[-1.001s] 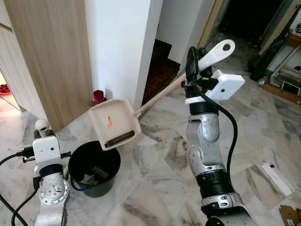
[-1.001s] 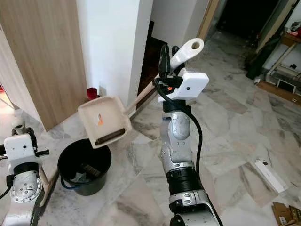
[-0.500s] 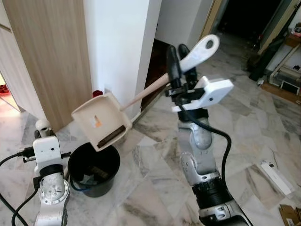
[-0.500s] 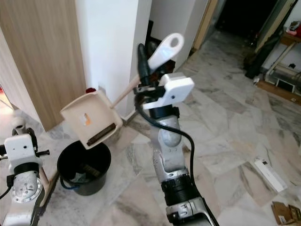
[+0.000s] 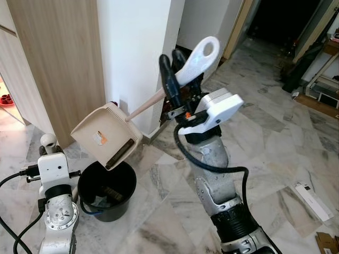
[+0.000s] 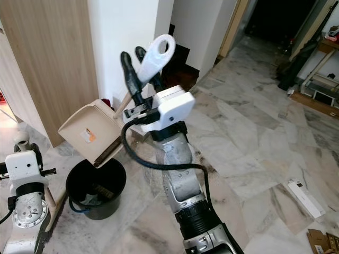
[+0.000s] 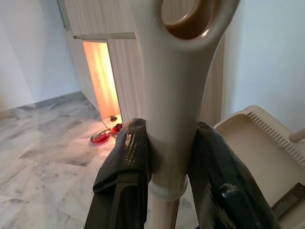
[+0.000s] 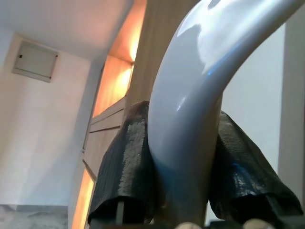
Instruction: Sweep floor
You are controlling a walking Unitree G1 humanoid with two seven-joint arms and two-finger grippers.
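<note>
Left gripper point(image 7: 167, 162) nearest you, clamped on broom handle point(image 7: 174, 109) beside bucket. Black bucket point(image 5: 106, 189) on marble floor point(image 5: 275, 148) below. Right gripper point(image 5: 180, 90) raised, pinching dustpan handle point(image 5: 198, 55); dustpan point(image 5: 105, 135) tilted, lip over bucket's rim. Watch tilt: if pan drifts wallward, debris likely lands on floor, or pan knocks white pillar point(image 5: 137, 47) behind.

The black bucket point(image 5: 106, 190) holds something too dark to identify, perhaps a brush. The dustpan point(image 7: 267, 157) is cut off by the left wrist view's edge. The red object point(image 6: 104, 100) behind it is mostly hidden.
</note>
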